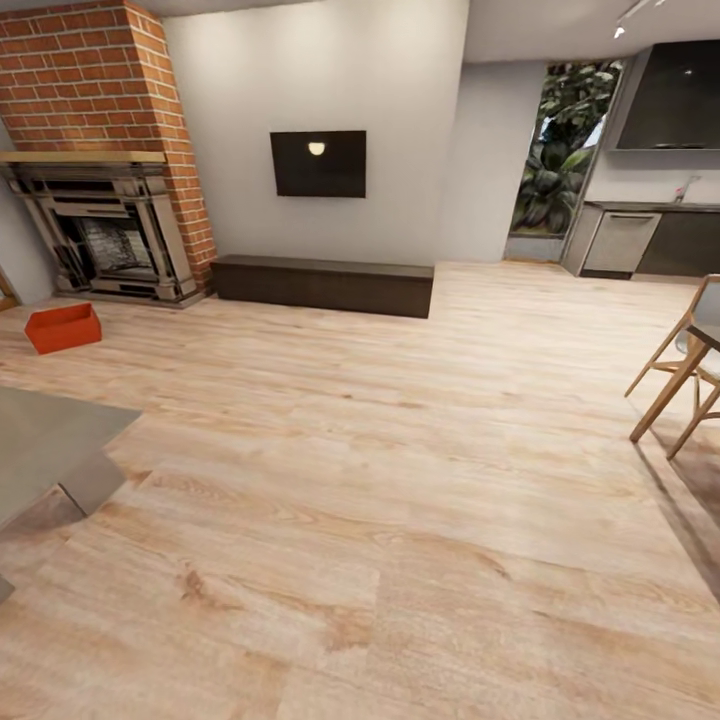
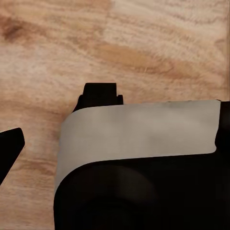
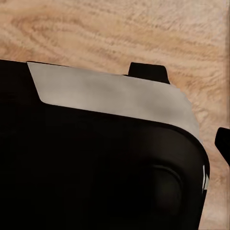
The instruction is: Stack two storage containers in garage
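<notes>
Still at fetch stage in living room w/ wood floor (image 1: 400,480): next needs a drive over toward brick fireplace (image 1: 100,150), then a reach down. Counted: 1 TV (image 1: 318,163), 1 low cabinet (image 1: 322,284), 1 orange bin (image 1: 63,328) on floor near fireplace, far left. Left gripper (image 2: 57,120) and right gripper (image 3: 187,105) over bare planks, holding nothing visible; wide or narrow, can't tell.

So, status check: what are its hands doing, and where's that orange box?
Grippers: state unclear, nothing seen held. One orange-red rectangular bin on the wood-plank floor by the brick fireplace. Grey furniture corner near left.
</notes>
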{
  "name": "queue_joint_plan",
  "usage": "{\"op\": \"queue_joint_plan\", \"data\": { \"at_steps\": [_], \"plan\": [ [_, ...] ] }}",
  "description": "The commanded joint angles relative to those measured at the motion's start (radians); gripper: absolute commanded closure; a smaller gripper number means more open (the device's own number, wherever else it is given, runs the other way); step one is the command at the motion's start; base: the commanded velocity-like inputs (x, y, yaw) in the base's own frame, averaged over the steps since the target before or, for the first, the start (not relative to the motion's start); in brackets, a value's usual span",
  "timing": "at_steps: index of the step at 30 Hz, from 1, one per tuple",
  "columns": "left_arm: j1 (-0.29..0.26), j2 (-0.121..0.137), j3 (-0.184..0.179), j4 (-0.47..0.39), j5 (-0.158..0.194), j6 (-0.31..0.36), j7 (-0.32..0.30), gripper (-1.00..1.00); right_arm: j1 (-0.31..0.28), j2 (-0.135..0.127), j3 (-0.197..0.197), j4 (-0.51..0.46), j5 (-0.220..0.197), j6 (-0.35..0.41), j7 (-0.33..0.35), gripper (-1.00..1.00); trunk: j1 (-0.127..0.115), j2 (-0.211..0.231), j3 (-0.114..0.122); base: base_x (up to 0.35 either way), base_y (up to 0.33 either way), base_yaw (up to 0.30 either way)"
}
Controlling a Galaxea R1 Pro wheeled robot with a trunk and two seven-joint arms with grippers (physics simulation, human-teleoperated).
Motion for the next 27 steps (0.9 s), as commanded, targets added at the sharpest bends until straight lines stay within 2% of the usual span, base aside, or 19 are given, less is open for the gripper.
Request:
{"op": "queue_joint_plan", "data": {
  "at_steps": [1,10,27],
  "plan": [
    [-0.001,0.0,-0.005,0.001,0.006,-0.003,-0.002,-1.0,-0.001,0.001,0.008,0.003,-0.007,-0.005,-0.002,-1.0,0.0,0.0,-0.001,0.324,0.0,0.084],
    [-0.001,0.0,-0.005,0.001,0.006,-0.003,-0.002,-1.0,-0.001,-0.002,0.008,0.003,-0.004,-0.009,0.0,-1.0,0.0,0.0,-0.001,0.324,0.0,0.215],
    [-0.001,0.0,-0.005,0.001,0.006,-0.003,-0.002,-1.0,-0.001,-0.001,0.008,0.003,-0.005,-0.007,0.0,-1.0,0.0,0.0,-0.001,0.324,0.0,0.012]
  ]
}}
